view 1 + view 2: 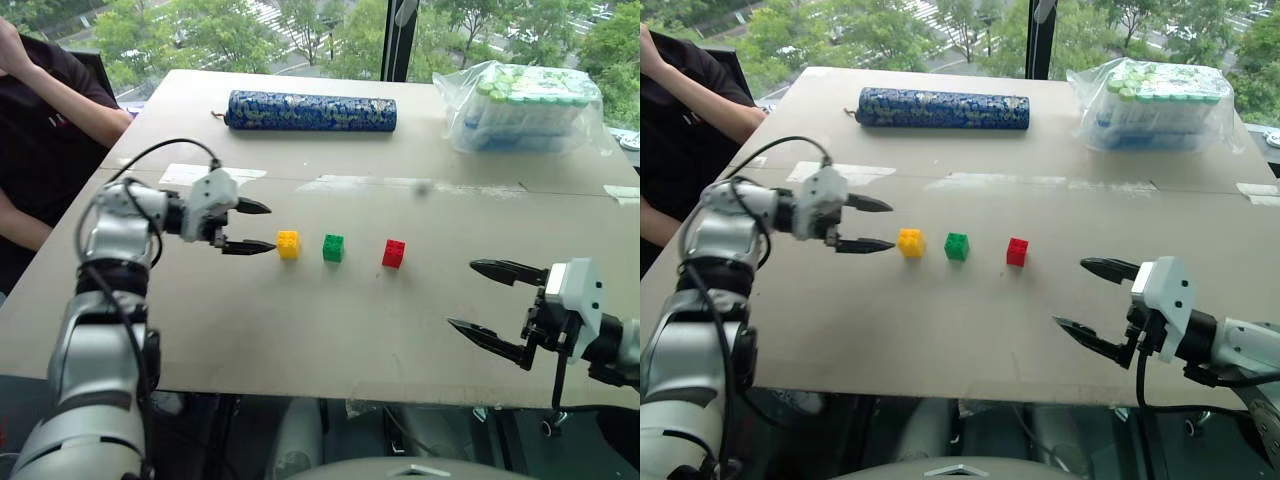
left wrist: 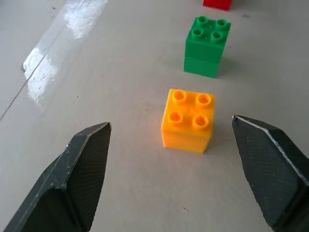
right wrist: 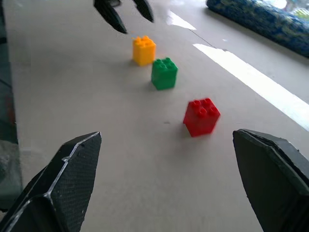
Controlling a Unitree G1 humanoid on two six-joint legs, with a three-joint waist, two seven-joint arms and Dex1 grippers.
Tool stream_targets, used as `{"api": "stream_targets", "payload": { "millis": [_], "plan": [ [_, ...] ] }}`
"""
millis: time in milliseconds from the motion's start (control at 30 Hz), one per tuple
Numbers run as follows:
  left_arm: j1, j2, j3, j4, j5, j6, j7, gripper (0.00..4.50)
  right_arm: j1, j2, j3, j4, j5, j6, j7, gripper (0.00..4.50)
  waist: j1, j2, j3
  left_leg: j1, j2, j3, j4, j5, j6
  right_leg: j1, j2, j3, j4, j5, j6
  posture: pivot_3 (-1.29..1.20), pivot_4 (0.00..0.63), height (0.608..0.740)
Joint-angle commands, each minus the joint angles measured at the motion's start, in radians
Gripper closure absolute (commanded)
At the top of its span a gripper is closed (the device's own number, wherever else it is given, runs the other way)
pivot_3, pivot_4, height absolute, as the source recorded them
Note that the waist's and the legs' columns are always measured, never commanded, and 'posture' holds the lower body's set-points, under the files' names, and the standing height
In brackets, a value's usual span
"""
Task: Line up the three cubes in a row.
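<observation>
Here the left arm reaches in from the counter's (image 1: 300, 340) left side, its left tool (image 1: 262, 226) pointing level across the surface toward the cubes, fingers spread with nothing between them. The yellow cube (image 1: 288, 244) sits on the counter just beyond those fingertips, close to the lower one but apart from it; in the left wrist view it lies ahead of the gap between the two fingers. The green cube (image 1: 333, 248) stands next to the yellow one, and the red cube (image 1: 393, 253) a little farther on, the three forming a row with studs up. The right arm hangs low near the counter's front edge, its right tool (image 1: 485, 297) spread wide and empty, aimed toward the red cube yet well apart from it.
</observation>
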Motion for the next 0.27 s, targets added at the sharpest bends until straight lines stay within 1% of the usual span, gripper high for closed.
{"api": "stream_targets", "payload": {
  "millis": [33,67,100,133,167,233,267],
  "plan": [
    [0.229,-0.001,0.177,-0.43,-0.157,0.299,0.196,0.44,0.076,0.02,-0.089,0.025,-0.026,-0.053,0.024,0.0,0.003,0.0,0.0,0.0,0.0,0.0,0.0,0.0,0.0,0.0,0.0,-0.001,0.0,0.0,0.0,0.0,0.15,0.74],
    [0.324,-0.018,0.233,-0.538,-0.19,0.367,0.255,0.44,0.104,0.028,-0.108,0.038,-0.032,-0.067,0.033,0.0,0.004,-0.001,0.0,0.0,0.0,-0.001,0.001,0.0,0.0,0.0,-0.001,-0.001,0.0,0.0,0.0,0.0,0.15,0.74],
    [0.386,-0.029,0.265,-0.615,-0.215,0.416,0.303,0.44,0.12,0.033,-0.121,0.053,-0.037,-0.079,0.042,0.0,0.006,-0.001,0.0,0.002,0.0,0.0,0.001,0.0,0.0,0.002,-0.001,-0.001,0.001,0.0,0.0,0.0,0.15,0.74],
    [0.46,-0.042,0.297,-0.684,-0.226,0.436,0.34,0.44,0.137,0.038,-0.138,0.07,-0.042,-0.092,0.053,0.0,0.009,-0.001,0.0,0.005,0.0,0.0,0.001,0.0,0.0,0.005,-0.001,-0.001,0.001,0.0,0.0,0.0,0.15,0.74],
    [0.582,-0.065,0.351,-0.759,-0.241,0.453,0.362,0.44,0.17,0.037,-0.166,0.096,-0.051,-0.106,0.077,0.0,0.014,0.0,0.0,0.011,0.0,0.001,0.0,0.0,0.0,0.009,-0.001,0.0,0.001,-0.001,0.0,0.0,0.15,0.74],
    [0.731,-0.098,0.421,-0.852,-0.273,0.48,0.396,0.44,0.208,0.032,-0.202,0.13,-0.058,-0.123,0.113,0.0,0.016,0.001,-0.001,0.016,0.0,0.003,-0.001,0.0,0.0,0.013,-0.002,0.001,0.0,-0.005,-0.001,0.0,0.15,0.74],
    [0.781,-0.107,0.431,-0.881,-0.286,0.485,0.405,0.44,0.213,0.027,-0.208,0.148,-0.063,-0.129,0.123,0.0,0.016,0.001,-0.001,0.017,0.0,0.004,-0.001,0.0,0.0,0.013,-0.006,0.002,0.0,-0.006,-0.001,0.0,0.15,0.74]
  ]
}}
